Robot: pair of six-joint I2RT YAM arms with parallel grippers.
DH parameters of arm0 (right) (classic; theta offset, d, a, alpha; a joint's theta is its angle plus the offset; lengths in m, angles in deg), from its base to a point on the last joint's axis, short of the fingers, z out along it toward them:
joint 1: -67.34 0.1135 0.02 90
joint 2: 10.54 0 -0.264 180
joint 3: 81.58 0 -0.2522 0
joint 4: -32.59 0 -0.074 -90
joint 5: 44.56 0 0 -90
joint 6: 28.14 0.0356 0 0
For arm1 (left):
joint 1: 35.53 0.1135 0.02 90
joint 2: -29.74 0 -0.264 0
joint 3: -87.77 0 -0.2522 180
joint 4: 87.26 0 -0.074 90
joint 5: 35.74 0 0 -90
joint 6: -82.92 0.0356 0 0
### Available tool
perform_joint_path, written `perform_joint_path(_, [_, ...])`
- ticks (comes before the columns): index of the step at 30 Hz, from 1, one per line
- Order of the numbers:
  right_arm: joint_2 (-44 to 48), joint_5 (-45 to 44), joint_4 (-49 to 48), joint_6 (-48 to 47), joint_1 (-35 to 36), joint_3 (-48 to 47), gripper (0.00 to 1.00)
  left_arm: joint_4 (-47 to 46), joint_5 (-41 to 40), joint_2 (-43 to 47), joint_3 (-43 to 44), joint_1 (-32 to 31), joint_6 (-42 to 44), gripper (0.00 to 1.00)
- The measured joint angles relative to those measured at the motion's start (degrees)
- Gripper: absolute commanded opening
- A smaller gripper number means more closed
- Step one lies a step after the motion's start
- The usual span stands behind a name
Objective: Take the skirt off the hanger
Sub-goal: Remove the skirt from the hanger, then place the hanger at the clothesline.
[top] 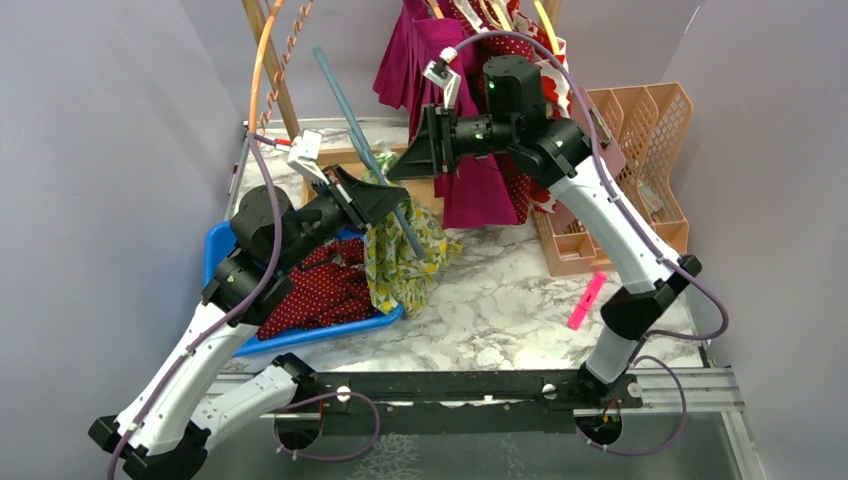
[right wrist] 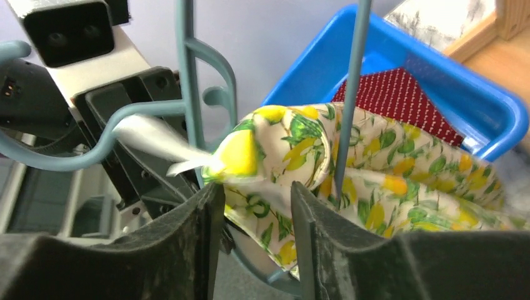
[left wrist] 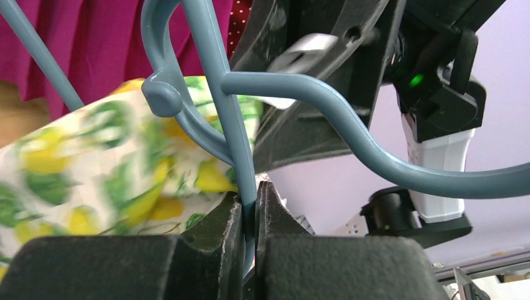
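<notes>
Left end effector point(left wrist: 251, 201) is pinching the blue-grey hanger point(left wrist: 240, 147) rod tight. Right end effector point(right wrist: 253, 203) is sitting spread, with the lemon-print skirt point(right wrist: 381, 181) bunching between its fingers and hanging off the hanger over the blue bin point(right wrist: 478, 103).

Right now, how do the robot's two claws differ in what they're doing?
The left gripper is clamped shut on a thin bar of the blue hanger; the right gripper stands with jaws apart. The left holds plastic; the right has the lemon-print skirt showing in its gap, seemingly not pinched. Both are black and work at the same hanger.
</notes>
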State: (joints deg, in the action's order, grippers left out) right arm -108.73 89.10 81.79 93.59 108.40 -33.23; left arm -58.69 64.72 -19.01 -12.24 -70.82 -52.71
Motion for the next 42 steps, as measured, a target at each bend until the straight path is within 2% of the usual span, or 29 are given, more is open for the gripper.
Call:
perform_joint_path(3, [-5.4, -0.9, 8.5, -4.0, -0.5, -12.8, 0.67, -0.3, 0.0, -0.1, 0.3, 0.0, -1.0, 0.00])
perform_joint_path(5, [-7.4, -1.3, 13.2, -6.4, -1.4, -18.7, 0.95, 0.4, -0.4, -1.3, 1.7, 0.0, -1.8, 0.00])
perform_joint_path(6, [-7.4, -1.3, 15.1, -7.2, -2.5, -19.3, 0.99, 1.1, -0.8, -2.0, 2.8, 0.0, -2.2, 0.00])
perform_joint_path(7, [-6.6, -1.1, 16.5, -8.1, -3.8, -18.9, 0.99, 2.1, -1.4, -3.3, 4.5, 0.0, -2.8, 0.00])
perform_joint_path(10, [-2.1, -0.6, 18.2, -11.0, -8.2, -11.8, 0.91, 4.7, -3.0, -7.2, 9.5, 0.0, -4.2, 0.00])
perform_joint_path(12, [2.2, 0.3, 16.9, -11.9, -9.8, -4.3, 0.90, 6.6, -4.2, -9.6, 12.1, 0.0, -5.6, 0.00])
perform_joint_path(16, [12.4, 3.1, 10.3, -11.6, -9.0, 11.9, 0.84, 9.9, -6.4, -11.8, 14.0, 0.0, -8.6, 0.00])
perform_joint_path(18, [15.7, 4.2, 6.2, -10.7, -7.9, 16.1, 0.78, 11.4, -7.1, -12.5, 14.3, 0.0, -10.0, 0.00])
perform_joint_path(21, [17.9, 4.2, 0.2, -9.8, -5.8, 19.5, 0.73, 12.7, -7.1, -14.2, 16.0, 0.0, -11.4, 0.00])
perform_joint_path(28, [15.2, 4.9, -13.1, -5.8, -2.8, 24.3, 0.48, 13.6, -6.8, -15.3, 16.9, 0.0, -12.7, 0.00])
perform_joint_path(33, [12.8, 5.8, -18.1, -3.5, -1.7, 25.9, 0.42, 13.7, -5.4, -15.7, 17.3, 0.0, -13.5, 0.00])
perform_joint_path(40, [19.1, 5.7, -23.8, -1.5, -1.1, 36.0, 0.42, 12.9, -1.2, -18.1, 19.3, -0.2, -14.2, 0.00])
perform_joint_path(42, [21.2, 5.4, -25.0, -0.7, -1.3, 37.6, 0.38, 12.4, 0.3, -18.6, 19.3, 0.1, -14.5, 0.00])
